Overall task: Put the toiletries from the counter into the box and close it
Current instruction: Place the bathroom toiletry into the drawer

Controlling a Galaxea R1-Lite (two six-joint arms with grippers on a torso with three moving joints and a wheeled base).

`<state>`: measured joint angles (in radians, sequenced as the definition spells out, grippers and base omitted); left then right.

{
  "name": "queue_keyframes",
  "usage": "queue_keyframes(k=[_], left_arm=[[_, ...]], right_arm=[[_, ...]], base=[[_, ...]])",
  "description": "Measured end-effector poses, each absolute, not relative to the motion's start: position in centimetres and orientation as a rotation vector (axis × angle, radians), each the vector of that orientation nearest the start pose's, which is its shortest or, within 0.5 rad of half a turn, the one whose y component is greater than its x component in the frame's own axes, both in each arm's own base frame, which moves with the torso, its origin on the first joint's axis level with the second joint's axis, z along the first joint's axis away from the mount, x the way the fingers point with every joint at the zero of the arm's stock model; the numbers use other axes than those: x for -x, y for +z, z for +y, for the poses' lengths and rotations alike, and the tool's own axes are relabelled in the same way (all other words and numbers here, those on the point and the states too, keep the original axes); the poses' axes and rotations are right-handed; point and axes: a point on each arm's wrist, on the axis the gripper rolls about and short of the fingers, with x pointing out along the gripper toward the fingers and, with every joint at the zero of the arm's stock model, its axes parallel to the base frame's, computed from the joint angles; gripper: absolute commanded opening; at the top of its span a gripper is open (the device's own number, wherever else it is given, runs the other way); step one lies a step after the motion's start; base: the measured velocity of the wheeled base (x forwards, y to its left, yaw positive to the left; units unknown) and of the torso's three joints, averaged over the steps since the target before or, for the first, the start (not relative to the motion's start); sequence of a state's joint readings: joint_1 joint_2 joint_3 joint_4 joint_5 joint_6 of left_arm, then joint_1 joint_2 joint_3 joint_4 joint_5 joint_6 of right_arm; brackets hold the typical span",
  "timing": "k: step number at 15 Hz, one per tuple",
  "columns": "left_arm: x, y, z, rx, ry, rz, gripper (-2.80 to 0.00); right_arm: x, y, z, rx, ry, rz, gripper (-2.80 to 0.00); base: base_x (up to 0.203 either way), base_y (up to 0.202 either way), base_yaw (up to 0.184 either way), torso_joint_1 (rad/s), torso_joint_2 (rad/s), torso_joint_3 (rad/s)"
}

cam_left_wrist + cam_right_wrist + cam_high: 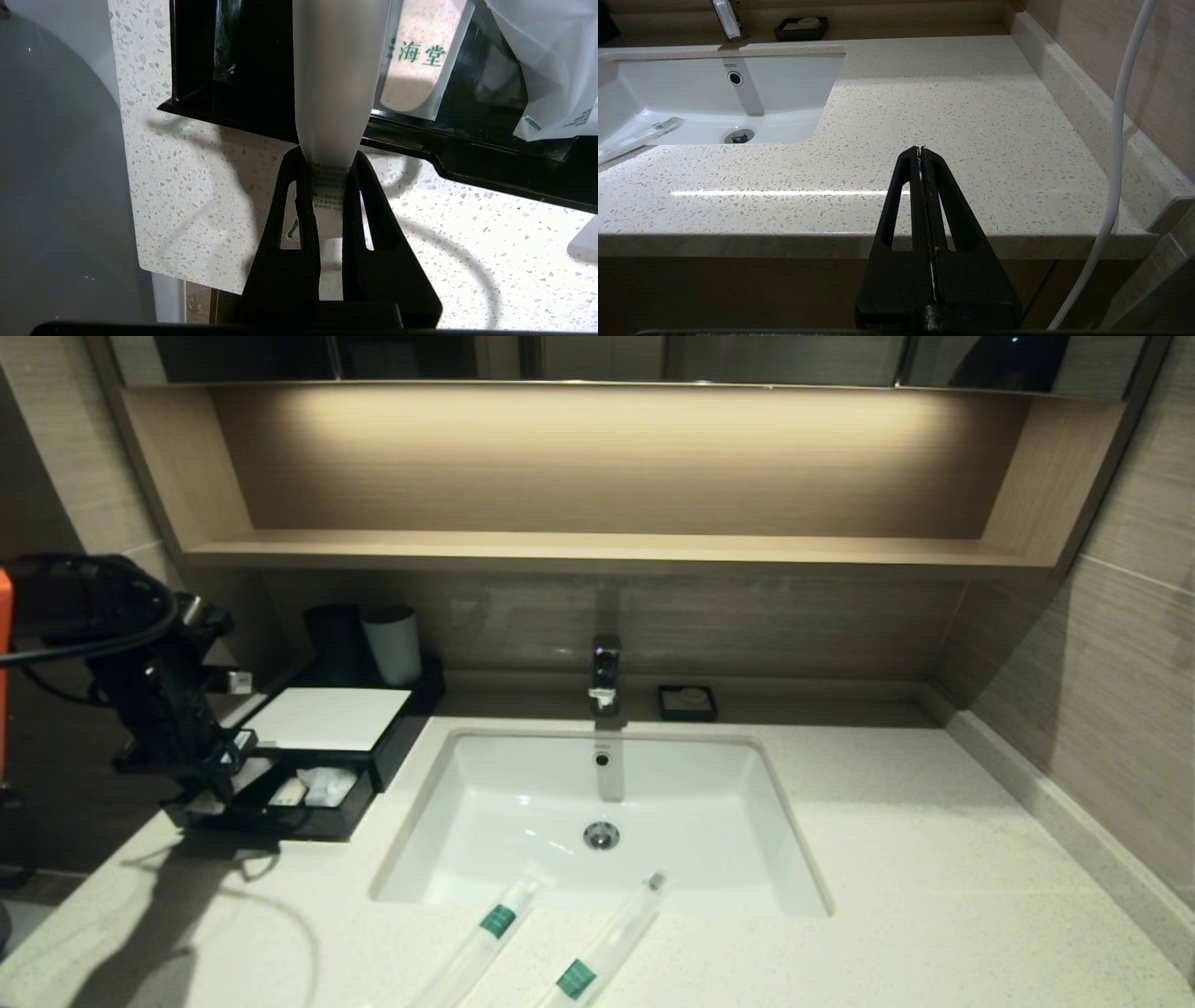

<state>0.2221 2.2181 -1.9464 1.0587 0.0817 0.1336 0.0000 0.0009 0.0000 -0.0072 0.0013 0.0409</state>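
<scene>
A: Quick pass. Your left gripper [329, 186] is clamped on a long slim toiletry in a frosted plastic sleeve [334, 93], pinched at the printed end. The sleeve runs out ahead of the fingers, over the front rim of the pulled-out drawer [280, 803] of the low black rectangular box with the white flat top panel [327, 719].

B: And the drawer?

A: Just beyond your fingertips. White packets [546, 65] and a sachet with green characters [416, 60] lie inside, off to the side of the sleeve you hold.

B: Surface?

A: Pale cream speckled stone counter [934, 859] directly under the left gripper, cable shadow on it. White rectangular sink [597, 803] set into it, off toward the sink side of your tool. Chrome tap [605, 674] at the back, small black soap dish [687, 702] beside it.

B: Other toiletries?

A: Two clear-sleeved slim items with green label bands [498, 920] [597, 952], well away from the left gripper, on the counter's front edge with tips over the sink rim.

B: Right side?

A: Your right gripper [921, 154] is parked at the counter's front edge, fingers pressed together, nothing between them. White cable [1120, 140] hangs next to it.

B: Room?

A: Light wooden shelf niche [607, 546], lit, mirror above, striped beige tiled walls. Dark cup [336, 639] and white cup [394, 644] behind the box.
</scene>
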Motion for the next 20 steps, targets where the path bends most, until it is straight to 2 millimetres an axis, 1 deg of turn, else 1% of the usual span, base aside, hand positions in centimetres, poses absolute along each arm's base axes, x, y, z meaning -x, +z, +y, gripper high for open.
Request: queue_keyframes(k=[20], left_arm=[[-40.3, 15.2, 9.3, -0.021, 0.18, 1.254, -2.8]], right_arm=[[2.3, 7.6, 0.0, -0.041, 0.001, -0.006, -2.8]], base=[[0.0, 0.0, 0.0, 0.0, 0.0, 0.0]])
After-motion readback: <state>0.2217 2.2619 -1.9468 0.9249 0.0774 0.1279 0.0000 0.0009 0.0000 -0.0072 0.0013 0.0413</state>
